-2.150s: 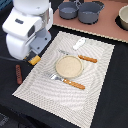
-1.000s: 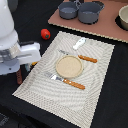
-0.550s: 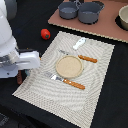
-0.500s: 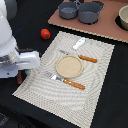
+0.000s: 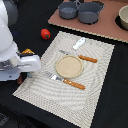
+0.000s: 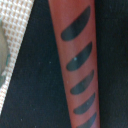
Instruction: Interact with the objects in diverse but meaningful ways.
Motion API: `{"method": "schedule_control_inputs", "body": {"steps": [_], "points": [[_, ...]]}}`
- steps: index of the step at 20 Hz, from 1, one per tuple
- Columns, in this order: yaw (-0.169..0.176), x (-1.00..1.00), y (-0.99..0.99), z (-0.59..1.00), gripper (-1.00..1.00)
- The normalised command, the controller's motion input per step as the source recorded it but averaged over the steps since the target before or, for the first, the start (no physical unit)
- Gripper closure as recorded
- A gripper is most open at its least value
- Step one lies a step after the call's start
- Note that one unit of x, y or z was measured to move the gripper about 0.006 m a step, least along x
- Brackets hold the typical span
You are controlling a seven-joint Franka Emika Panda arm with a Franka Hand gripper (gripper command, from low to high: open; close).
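Your arm low at placemat (image 5: 95, 80) edge on exterior view's left; gripper (image 5: 21, 79) hidden behind wrist housing, so you cannot tell if fingers are apart or together. Wrist view filled by reddish-brown sausage (image 6: 75, 65) with dark diagonal stripes, lying on black table (image 6: 40, 100). Tomato (image 5: 45, 34) sits off mat, well apart from arm. White fish (image 5: 79, 43) on mat near plate (image 5: 69, 66). Bread block (image 5: 27, 51) peeks just beside arm
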Motion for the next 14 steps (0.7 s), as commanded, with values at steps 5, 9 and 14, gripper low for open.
{"method": "schedule_control_inputs", "body": {"steps": [5, 9, 14], "points": [[0.0, -0.04, 0.0, -0.26, -1.0], [0.0, 0.0, -0.04, -0.26, 1.0], [0.0, 0.0, -0.02, -0.23, 1.0]]}}
